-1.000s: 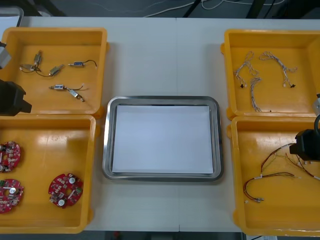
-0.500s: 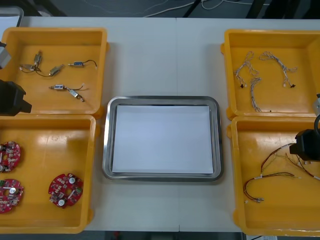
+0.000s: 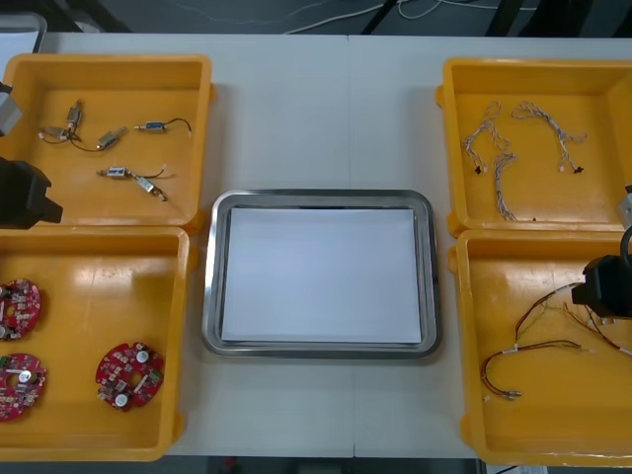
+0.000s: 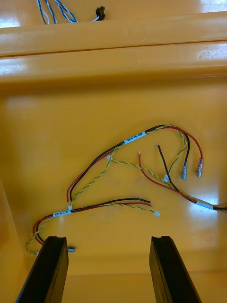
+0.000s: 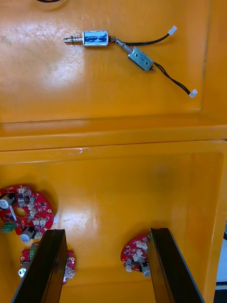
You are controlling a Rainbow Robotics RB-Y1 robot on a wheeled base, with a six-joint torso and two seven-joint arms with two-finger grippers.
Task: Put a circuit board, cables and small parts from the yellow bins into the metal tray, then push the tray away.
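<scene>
The metal tray (image 3: 210,276), white inside, lies mid-table with nothing in it. My left gripper (image 3: 28,195) hovers at the table's left edge, over the wall between the two left bins; its fingers (image 5: 45,265) stand open above three round red circuit boards (image 5: 22,215). Small metal parts (image 5: 96,38) with black leads lie in the bin beyond. My right gripper (image 3: 602,286) hangs over the near right bin, open, its fingers (image 4: 166,267) apart above the red and yellow cables (image 4: 142,173). Twisted blue and white cables (image 4: 54,12) lie past that bin's wall.
The far left yellow bin (image 3: 109,69) holds the small metal parts, the near left bin (image 3: 109,286) the boards (image 3: 129,374). On the other side, the far right bin (image 3: 533,74) holds twisted cables (image 3: 504,158) and the near right bin (image 3: 523,286) the red and yellow ones.
</scene>
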